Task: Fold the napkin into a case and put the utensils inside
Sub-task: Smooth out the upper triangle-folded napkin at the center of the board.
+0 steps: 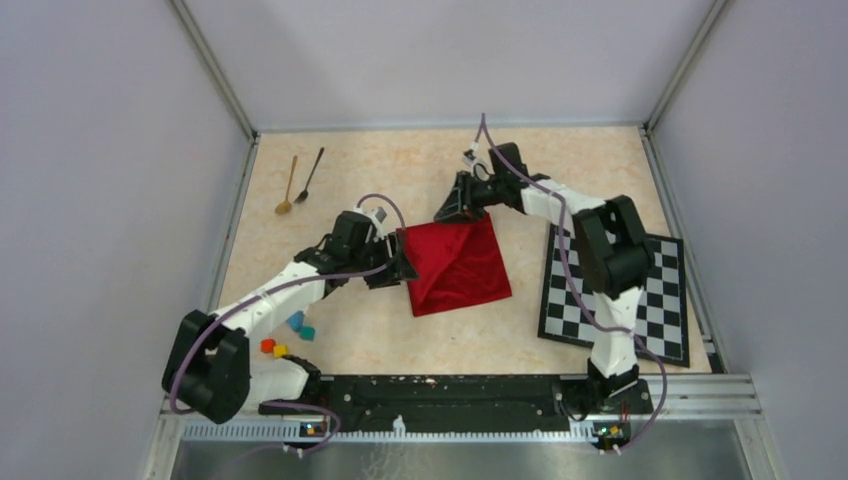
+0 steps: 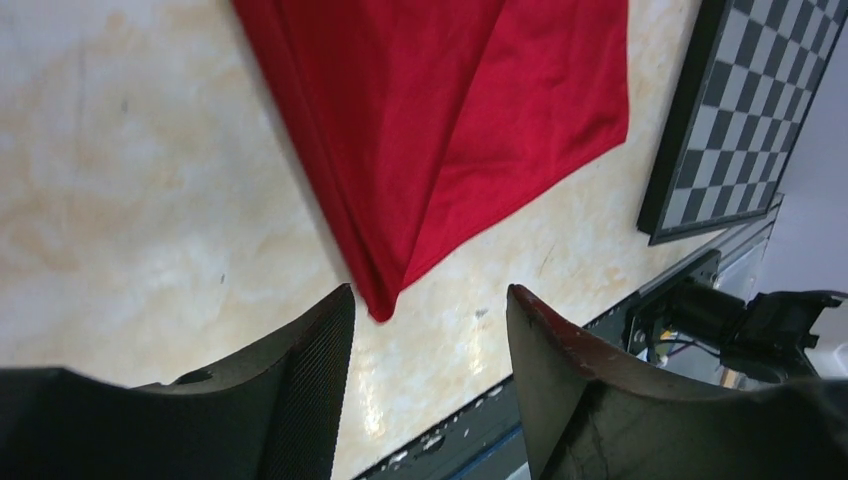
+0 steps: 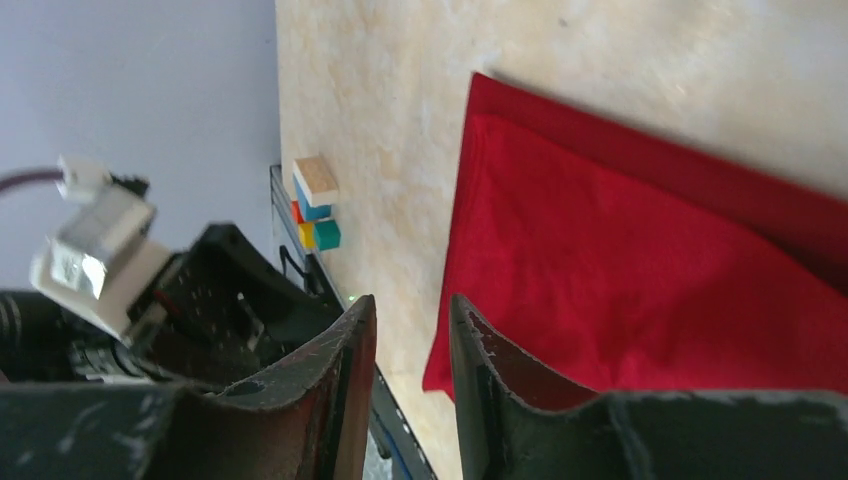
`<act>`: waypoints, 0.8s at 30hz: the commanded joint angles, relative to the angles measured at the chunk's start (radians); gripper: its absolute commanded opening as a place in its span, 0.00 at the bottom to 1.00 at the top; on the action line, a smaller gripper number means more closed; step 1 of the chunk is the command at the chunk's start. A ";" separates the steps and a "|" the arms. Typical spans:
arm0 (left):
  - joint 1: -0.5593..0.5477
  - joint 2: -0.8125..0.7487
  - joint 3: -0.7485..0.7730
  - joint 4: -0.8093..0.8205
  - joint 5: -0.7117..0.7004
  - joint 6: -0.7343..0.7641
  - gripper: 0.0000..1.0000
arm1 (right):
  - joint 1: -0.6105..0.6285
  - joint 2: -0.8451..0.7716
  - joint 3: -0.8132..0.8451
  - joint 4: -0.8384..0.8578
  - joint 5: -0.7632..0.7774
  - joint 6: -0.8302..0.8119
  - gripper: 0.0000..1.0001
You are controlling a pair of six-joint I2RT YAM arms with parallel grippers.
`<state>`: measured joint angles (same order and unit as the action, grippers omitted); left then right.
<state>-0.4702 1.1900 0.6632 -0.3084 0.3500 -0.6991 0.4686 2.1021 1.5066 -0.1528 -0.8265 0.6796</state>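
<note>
Two arms [image 1: 290, 285] low beside napkin [image 1: 458, 265]

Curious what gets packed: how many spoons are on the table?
2. The gold spoon and the black spoon lie side by side at the table's far left, away from the napkin. Its folds could hide others.

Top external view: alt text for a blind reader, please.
A folded red napkin lies between the left arm and right arm, jaws at its edges. Two spoons lie far left, a chequered mat right, coloured blocks near left.
</note>
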 commanded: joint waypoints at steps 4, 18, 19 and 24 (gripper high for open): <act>0.021 0.376 0.351 -0.013 -0.115 0.164 0.58 | -0.093 -0.195 -0.308 0.145 -0.017 -0.030 0.32; 0.067 0.668 0.611 -0.071 -0.381 0.254 0.49 | -0.105 -0.262 -0.465 0.145 -0.009 -0.101 0.30; 0.067 0.675 0.617 -0.073 -0.389 0.256 0.47 | -0.105 -0.263 -0.468 0.164 -0.009 -0.101 0.30; 0.067 0.702 0.633 -0.080 -0.406 0.272 0.45 | -0.105 -0.260 -0.475 0.167 0.001 -0.109 0.30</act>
<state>-0.4026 1.8748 1.2514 -0.3779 -0.0277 -0.4526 0.3634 1.8858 1.0382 -0.0296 -0.8246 0.6014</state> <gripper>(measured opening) 0.461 0.301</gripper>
